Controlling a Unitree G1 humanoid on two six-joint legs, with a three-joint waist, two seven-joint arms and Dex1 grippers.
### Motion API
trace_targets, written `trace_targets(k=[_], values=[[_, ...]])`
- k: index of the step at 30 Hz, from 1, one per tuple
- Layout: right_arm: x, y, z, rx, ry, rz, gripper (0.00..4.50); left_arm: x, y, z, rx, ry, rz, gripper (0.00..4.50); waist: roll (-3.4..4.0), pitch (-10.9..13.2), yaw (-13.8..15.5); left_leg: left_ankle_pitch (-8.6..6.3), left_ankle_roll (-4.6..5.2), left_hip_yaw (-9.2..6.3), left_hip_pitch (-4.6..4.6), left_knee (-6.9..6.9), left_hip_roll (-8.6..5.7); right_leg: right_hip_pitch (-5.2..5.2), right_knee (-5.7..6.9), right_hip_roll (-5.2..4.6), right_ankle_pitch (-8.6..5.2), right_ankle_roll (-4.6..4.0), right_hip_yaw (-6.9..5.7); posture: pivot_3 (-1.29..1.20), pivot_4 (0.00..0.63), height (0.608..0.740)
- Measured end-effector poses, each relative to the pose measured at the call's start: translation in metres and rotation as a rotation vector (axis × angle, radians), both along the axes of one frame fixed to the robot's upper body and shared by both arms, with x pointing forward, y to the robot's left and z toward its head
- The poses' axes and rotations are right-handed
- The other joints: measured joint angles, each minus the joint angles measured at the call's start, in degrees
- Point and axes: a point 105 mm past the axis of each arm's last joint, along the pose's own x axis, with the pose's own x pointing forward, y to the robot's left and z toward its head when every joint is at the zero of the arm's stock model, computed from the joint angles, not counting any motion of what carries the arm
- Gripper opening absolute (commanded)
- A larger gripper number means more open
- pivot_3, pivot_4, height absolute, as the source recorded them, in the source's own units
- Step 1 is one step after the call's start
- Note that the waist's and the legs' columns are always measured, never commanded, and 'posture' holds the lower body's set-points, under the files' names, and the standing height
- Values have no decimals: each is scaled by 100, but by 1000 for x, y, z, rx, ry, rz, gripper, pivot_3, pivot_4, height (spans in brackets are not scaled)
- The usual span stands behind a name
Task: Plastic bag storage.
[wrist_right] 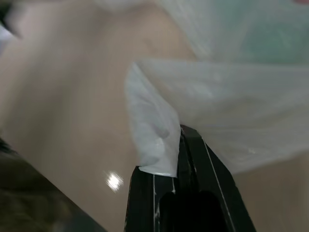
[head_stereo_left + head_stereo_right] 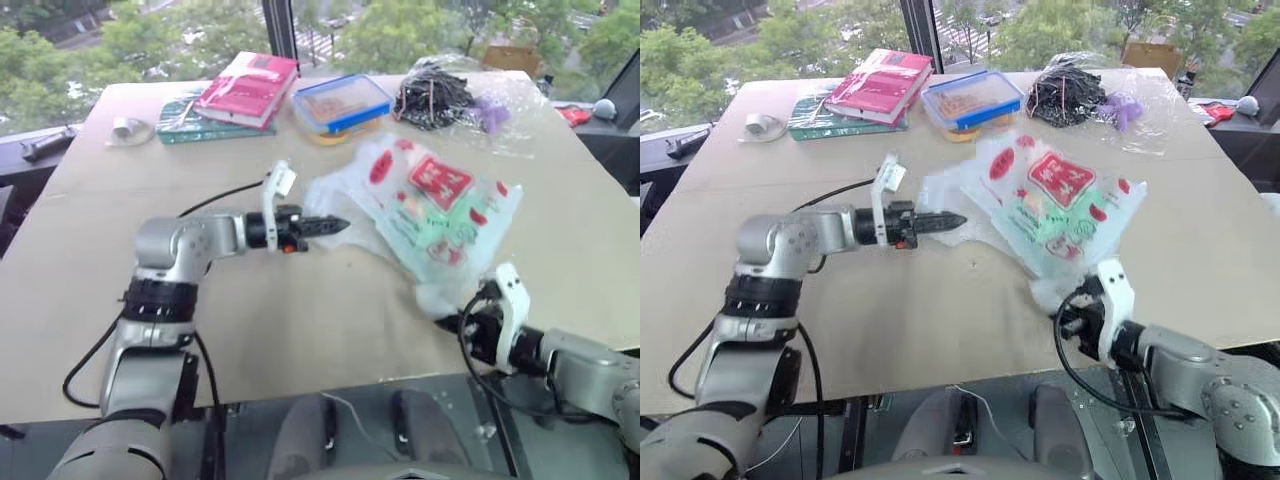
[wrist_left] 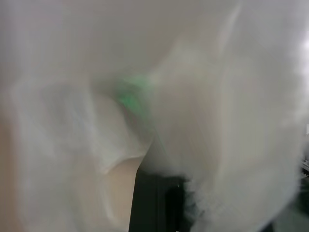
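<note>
Head view: plastic bag (image 2: 430, 215) lies crumpled mid-desk (image 2: 300, 320), at 6 o'clock of the blue-lidded box (image 2: 340, 103). I judge it light, limp, slippery; best pinched at an edge. Left claw (image 2: 335, 226) clenched at its 9 o'clock edge, hold unclear. Right wrist view adds that right claw (image 1: 186, 145) is clamped on its near corner.

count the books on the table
2: a pink book lies on top of a green book, both at the table's far left, beside the blue-lidded container. Others may be hidden beneath.
</note>
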Motion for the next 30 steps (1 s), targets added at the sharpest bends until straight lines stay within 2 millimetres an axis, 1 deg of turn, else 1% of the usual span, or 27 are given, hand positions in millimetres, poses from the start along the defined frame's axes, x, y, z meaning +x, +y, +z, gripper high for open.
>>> trace_targets(k=[2,4,5,6,7,8,9,11,12,13,15,18,19,20,21,22,24,27,30], values=[[5,-13,-2,-63,-42,-17,0,0,11,-4,21,-52,42,60,-1,-3,6,0,0,-1,2,0,2,2,-5,-3,6,-9,0,0,150,740],[10,-23,1,-126,-109,-22,0,0,18,-11,55,-123,83,60,-10,-10,33,0,0,-5,-4,-5,3,-3,-4,-2,16,-24,-3,0,150,740],[12,-28,1,-154,-138,-26,268,-2,22,-17,73,-137,88,275,-16,-14,42,0,-1,-6,-6,-13,3,-7,-5,1,16,-26,-4,0,150,740],[13,-30,1,-164,-149,-31,538,-3,24,-20,77,-137,86,546,-18,-15,51,0,-1,-8,-13,-15,4,-15,-5,5,16,-25,-3,0,150,740],[16,-33,2,-184,-177,-37,759,-7,27,-23,69,-137,76,697,-19,-16,61,1,-3,-6,-26,-20,4,-31,-3,7,20,-18,-2,0,150,740],[17,-38,1,-206,-201,-41,1273,-11,31,-25,53,-142,78,1233,-19,-16,91,2,-5,-5,-29,-22,4,-40,2,8,28,-5,-1,0,150,740],[17,-41,1,-219,-213,-39,1800,-13,34,-24,50,-155,83,1674,-19,-15,116,2,-5,-6,-32,-23,5,-41,1,9,28,-5,-3,0,150,740],[14,-44,3,-234,-256,-26,2658,-22,40,-23,66,-211,80,2490,-19,-15,149,1,-5,-6,-34,-35,5,-44,-7,9,27,-5,-4,0,150,740],[12,-45,4,-230,-271,-25,3081,-25,40,-22,68,-230,79,2927,-19,-15,158,1,-5,-6,-35,-36,6,-44,-9,9,27,-5,-4,0,150,740],[8,-47,9,-234,-313,-24,3627,-31,42,-22,91,-272,84,3418,-18,-16,184,0,-4,-6,-37,-36,6,-42,-14,7,27,-4,-5,0,150,740],[2,-52,18,-251,-369,-22,4461,-36,45,-23,109,-303,112,3438,-19,-16,217,-2,0,-7,-37,-36,6,-35,-22,6,27,-3,-6,0,150,740],[-19,-57,39,-241,-459,-2,4461,-50,47,-20,114,-368,141,3438,-20,-17,262,-3,1,-8,-25,-32,9,-18,-33,5,15,-24,-9,0,150,740],[-26,-58,41,-240,-461,10,4461,-53,50,-21,123,-380,149,3438,-18,-18,277,-3,1,-9,-18,-32,10,-13,-34,5,14,-25,-10,0,150,740],[-38,-59,42,-243,-455,29,4461,-57,55,-24,150,-381,163,3438,-15,-22,291,-4,1,-14,-12,-34,13,-4,-36,5,12,-26,-17,0,150,740],[-50,-62,41,-246,-440,39,4461,-60,66,-30,192,-363,191,3438,-16,-25,290,-4,0,-16,-11,-35,21,0,-42,10,12,-26,-23,0,150,740],[-57,-65,40,-249,-426,36,4461,-61,73,-33,211,-358,210,3438,-17,-26,289,-4,0,-16,-12,-35,25,0,-51,12,12,-25,-25,0,150,740],[-71,-78,38,-288,-407,23,4461,-63,83,-33,235,-368,236,3438,-22,-31,288,-5,-2,-13,-11,-32,24,1,-57,3,12,-23,-26,0,150,740],[-82,-93,36,-345,-387,9,4461,-64,90,-31,252,-383,264,3438,-42,-50,285,-18,-24,-13,-10,-33,24,0,-60,-23,13,-24,-35,0,150,740],[-82,-107,37,-371,-398,-22,4461,-66,97,-31,261,-380,299,3438,-42,-50,272,-21,-28,-13,-10,-35,25,-2,-60,-48,14,-25,-51,0,150,740]])
